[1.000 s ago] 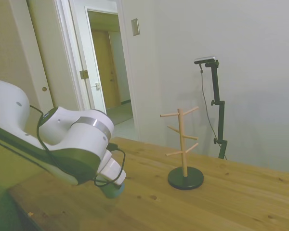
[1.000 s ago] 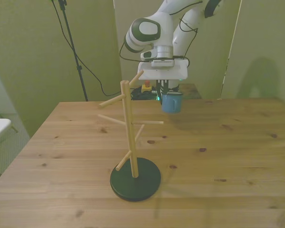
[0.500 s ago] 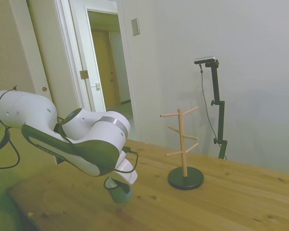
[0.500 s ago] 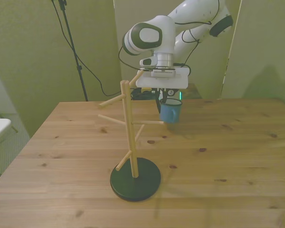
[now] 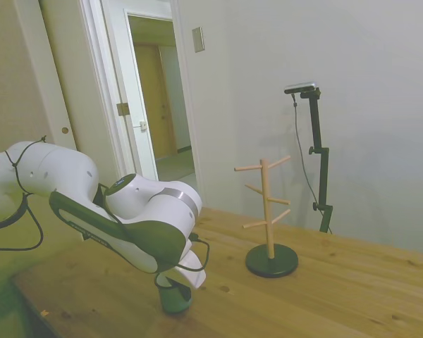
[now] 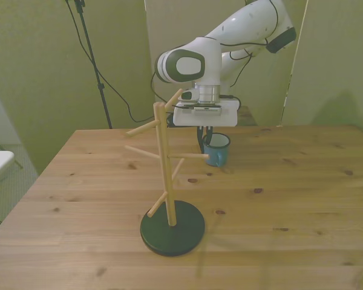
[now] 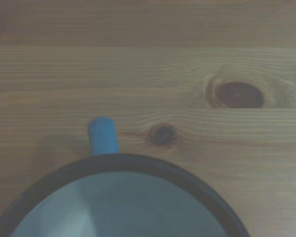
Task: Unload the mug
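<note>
While I watch remotely:
Mug: small light-blue enamel mug [image 6: 217, 149] upright on the wooden table [image 6: 302, 199], right of the wooden peg tree [image 6: 167, 175].
Gripper [image 6: 206, 129]: directly above its rim; I cannot tell its finger state.

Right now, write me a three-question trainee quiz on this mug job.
1. True or false: the mug hangs on a peg of the wooden rack.
2. In the front view, where is the mug from the rack's post? A) to its left B) to its right, further back C) on the round black base
3. Fill in: the mug stands upright under the gripper, on or just above the ___.

Key: 1 false; 2 B; 3 table.
</note>
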`<move>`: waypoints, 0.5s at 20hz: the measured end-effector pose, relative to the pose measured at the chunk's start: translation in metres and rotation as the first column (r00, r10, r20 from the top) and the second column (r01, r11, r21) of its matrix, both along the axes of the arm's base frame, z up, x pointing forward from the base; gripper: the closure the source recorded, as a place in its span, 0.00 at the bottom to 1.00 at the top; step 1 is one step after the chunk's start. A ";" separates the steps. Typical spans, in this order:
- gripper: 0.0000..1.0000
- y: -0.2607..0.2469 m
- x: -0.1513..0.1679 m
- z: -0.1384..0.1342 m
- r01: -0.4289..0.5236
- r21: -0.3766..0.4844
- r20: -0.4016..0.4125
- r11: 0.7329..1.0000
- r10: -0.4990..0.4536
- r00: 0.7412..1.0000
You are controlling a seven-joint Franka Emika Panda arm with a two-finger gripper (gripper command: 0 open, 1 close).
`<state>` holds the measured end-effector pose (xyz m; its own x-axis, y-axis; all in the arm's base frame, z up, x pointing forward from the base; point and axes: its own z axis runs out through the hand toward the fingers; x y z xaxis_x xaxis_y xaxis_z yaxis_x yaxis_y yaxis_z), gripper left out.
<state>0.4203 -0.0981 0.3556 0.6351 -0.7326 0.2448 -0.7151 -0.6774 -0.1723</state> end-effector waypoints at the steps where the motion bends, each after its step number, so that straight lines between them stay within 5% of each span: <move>1: 0.00 0.000 0.000 0.000 0.000 -0.001 -0.001 1.000 0.000 1.000; 10: 0.00 -0.005 -0.007 0.007 -0.007 -0.029 -0.022 1.000 0.006 1.000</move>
